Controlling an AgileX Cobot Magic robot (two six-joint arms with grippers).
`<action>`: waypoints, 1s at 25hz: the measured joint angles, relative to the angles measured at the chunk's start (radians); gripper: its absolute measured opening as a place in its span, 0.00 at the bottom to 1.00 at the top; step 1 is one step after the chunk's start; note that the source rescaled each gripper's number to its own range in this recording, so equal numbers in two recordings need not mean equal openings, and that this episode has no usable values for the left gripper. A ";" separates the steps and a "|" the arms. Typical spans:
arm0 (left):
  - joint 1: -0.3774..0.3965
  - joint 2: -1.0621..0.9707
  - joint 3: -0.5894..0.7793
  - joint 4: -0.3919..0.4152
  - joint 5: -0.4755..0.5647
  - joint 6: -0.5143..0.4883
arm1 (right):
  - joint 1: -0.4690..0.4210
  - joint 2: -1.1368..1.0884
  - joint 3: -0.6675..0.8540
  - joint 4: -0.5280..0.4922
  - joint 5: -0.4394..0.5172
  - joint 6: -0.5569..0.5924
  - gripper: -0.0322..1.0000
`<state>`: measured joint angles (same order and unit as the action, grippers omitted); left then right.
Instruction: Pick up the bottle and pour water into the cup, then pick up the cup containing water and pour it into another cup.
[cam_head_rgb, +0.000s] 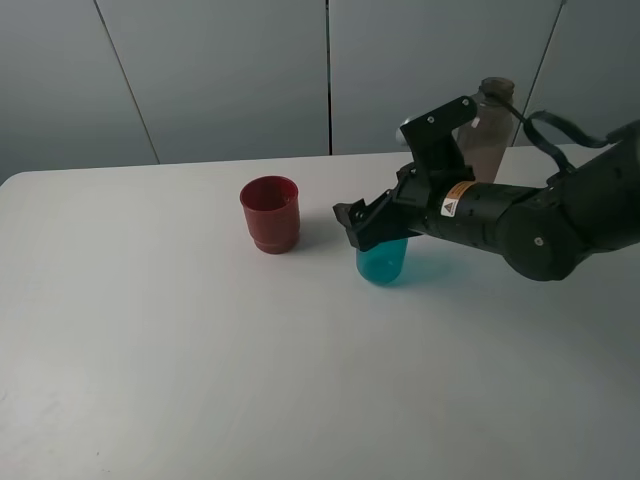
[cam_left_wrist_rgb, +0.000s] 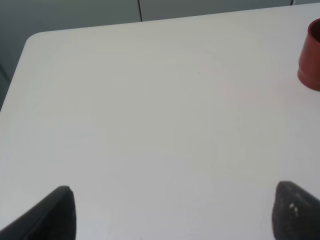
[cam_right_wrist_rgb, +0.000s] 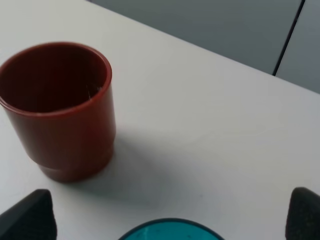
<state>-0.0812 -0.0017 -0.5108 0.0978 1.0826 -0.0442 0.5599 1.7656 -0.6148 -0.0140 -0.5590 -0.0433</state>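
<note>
The teal cup (cam_head_rgb: 382, 262) stands upright on the white table (cam_head_rgb: 150, 350), right of centre. My right gripper (cam_head_rgb: 364, 226) hovers over its rim, open, its fingers well apart from the cup. In the right wrist view the teal cup's rim (cam_right_wrist_rgb: 170, 229) lies between the two dark fingertips (cam_right_wrist_rgb: 27, 216) with a gap on each side. The red cup (cam_head_rgb: 270, 214) stands upright to the left of it, seen close as the red cup (cam_right_wrist_rgb: 57, 107). The grey-brown bottle (cam_head_rgb: 487, 130) stands at the back right, partly behind the right arm. My left gripper (cam_left_wrist_rgb: 172, 215) is open above bare table, the red cup (cam_left_wrist_rgb: 312, 55) ahead of it.
Grey wall panels rise behind the table's far edge (cam_head_rgb: 200, 160). The table's rounded back-left corner (cam_left_wrist_rgb: 35, 40) shows in the left wrist view. The right arm (cam_head_rgb: 540, 225) stretches over the table's right part.
</note>
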 joint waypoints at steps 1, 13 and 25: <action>0.000 0.000 0.000 0.000 0.000 0.000 | 0.000 -0.040 0.000 0.000 0.046 0.008 0.99; 0.000 0.000 0.000 0.000 0.000 0.000 | -0.077 -0.463 0.000 0.223 1.010 0.064 1.00; 0.000 0.000 0.000 0.000 0.000 0.000 | -0.352 -1.016 0.000 0.175 1.497 0.119 1.00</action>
<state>-0.0812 -0.0017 -0.5108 0.0978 1.0826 -0.0442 0.2080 0.7494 -0.6148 0.1611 0.9385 0.0757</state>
